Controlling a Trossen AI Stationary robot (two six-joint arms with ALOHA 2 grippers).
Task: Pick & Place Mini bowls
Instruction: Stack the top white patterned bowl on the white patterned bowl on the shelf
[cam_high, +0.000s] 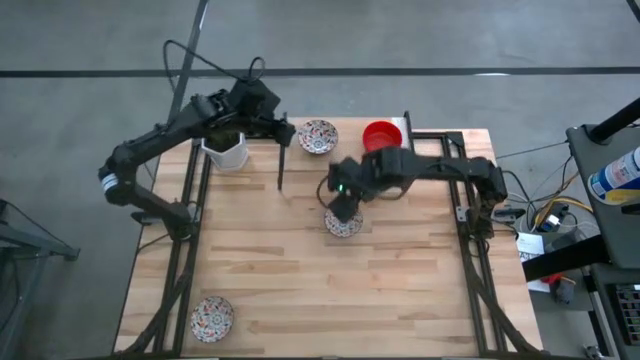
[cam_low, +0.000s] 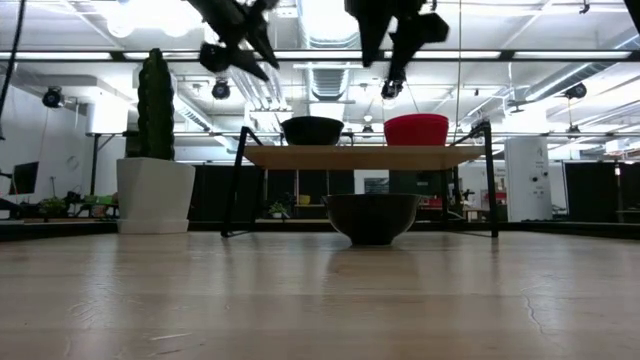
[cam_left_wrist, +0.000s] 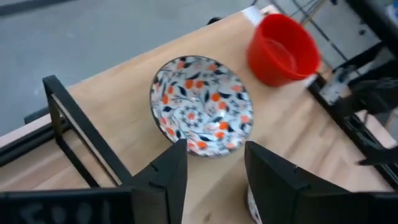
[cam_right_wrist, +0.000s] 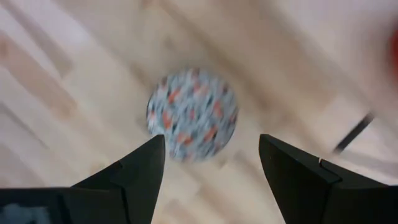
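Note:
A floral mini bowl (cam_high: 317, 136) and a red mini bowl (cam_high: 381, 135) stand on a raised wooden shelf (cam_low: 360, 157) at the table's far side. My left gripper (cam_high: 285, 130) is open just left of that floral bowl (cam_left_wrist: 202, 104) and above the shelf; the red bowl (cam_left_wrist: 283, 48) lies beyond it. My right gripper (cam_high: 343, 205) is open and empty above a second floral bowl (cam_high: 342, 224), which stands on its base on the table (cam_right_wrist: 191, 115). A third floral bowl (cam_high: 212, 316) stands near the table's front left corner.
A white pot with a tall cactus (cam_high: 226, 150) stands at the far left, close to my left arm. The shelf's black frame legs (cam_low: 235, 190) stand on the table. Cables and equipment lie beyond the table's right edge (cam_high: 545, 215).

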